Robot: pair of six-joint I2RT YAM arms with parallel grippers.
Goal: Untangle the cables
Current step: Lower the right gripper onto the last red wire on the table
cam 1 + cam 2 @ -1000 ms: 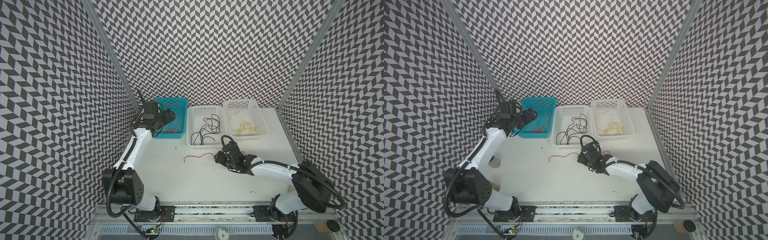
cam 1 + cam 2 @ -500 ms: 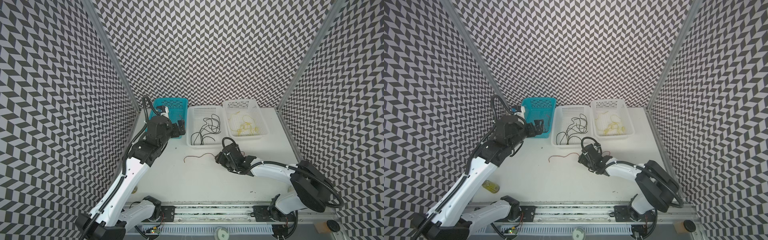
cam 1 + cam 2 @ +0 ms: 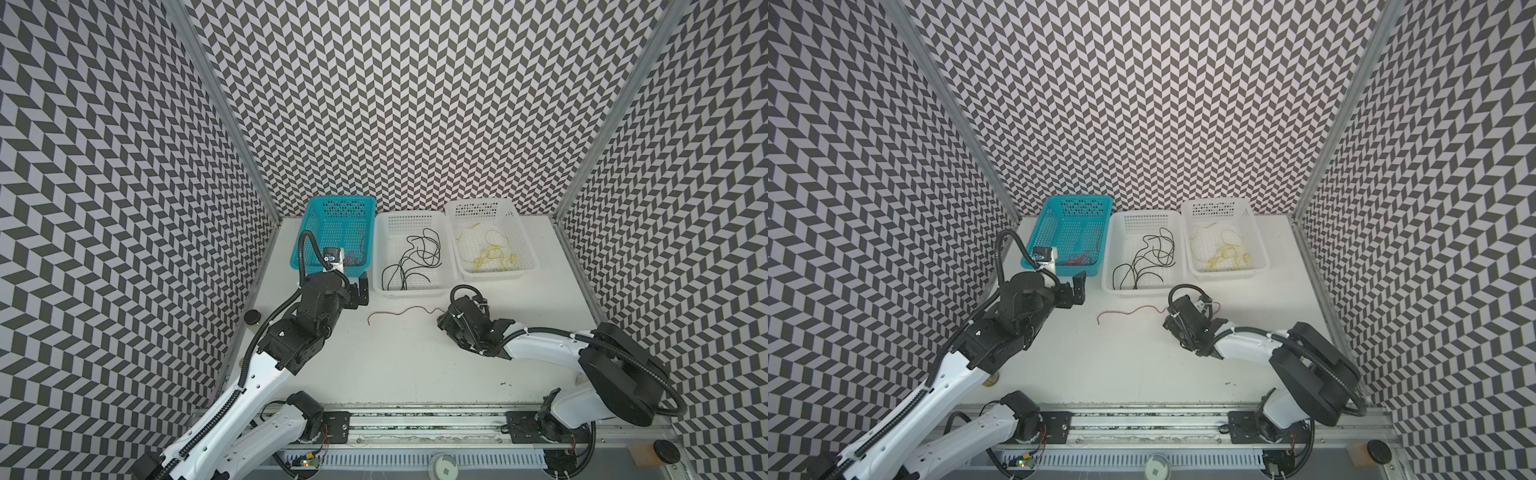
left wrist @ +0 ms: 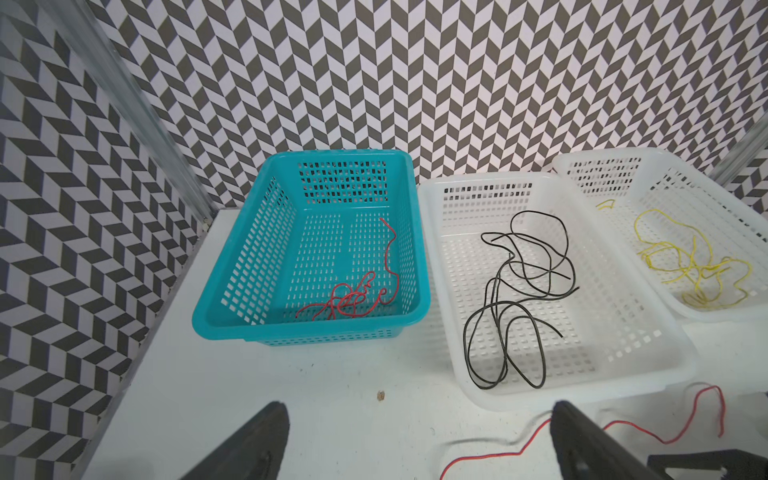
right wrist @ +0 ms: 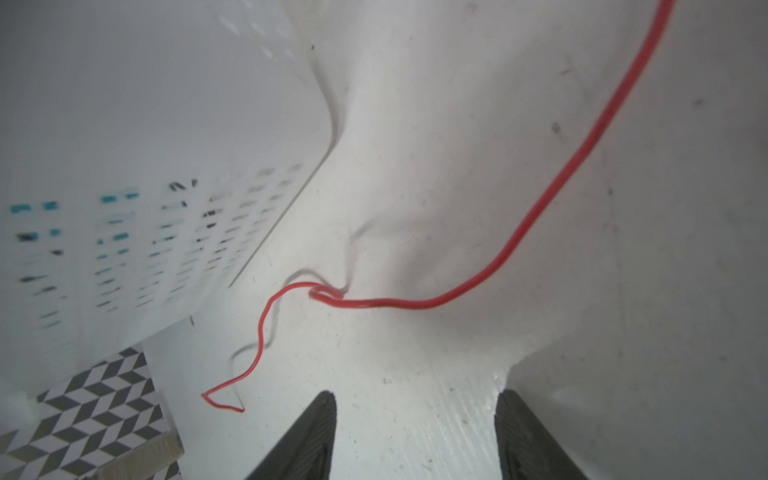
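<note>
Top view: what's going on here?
Cables are sorted by colour: red cables in the teal basket, black cables in the middle white basket, yellow cables in the right white basket. One loose red cable lies on the table between the arms. The right tool hangs open by one end, gripping nothing; the left tool is open in front of the teal basket.

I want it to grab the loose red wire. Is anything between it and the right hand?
Nothing visible. The thin red wire lies on bare white table just ahead of the open right hand.
</note>
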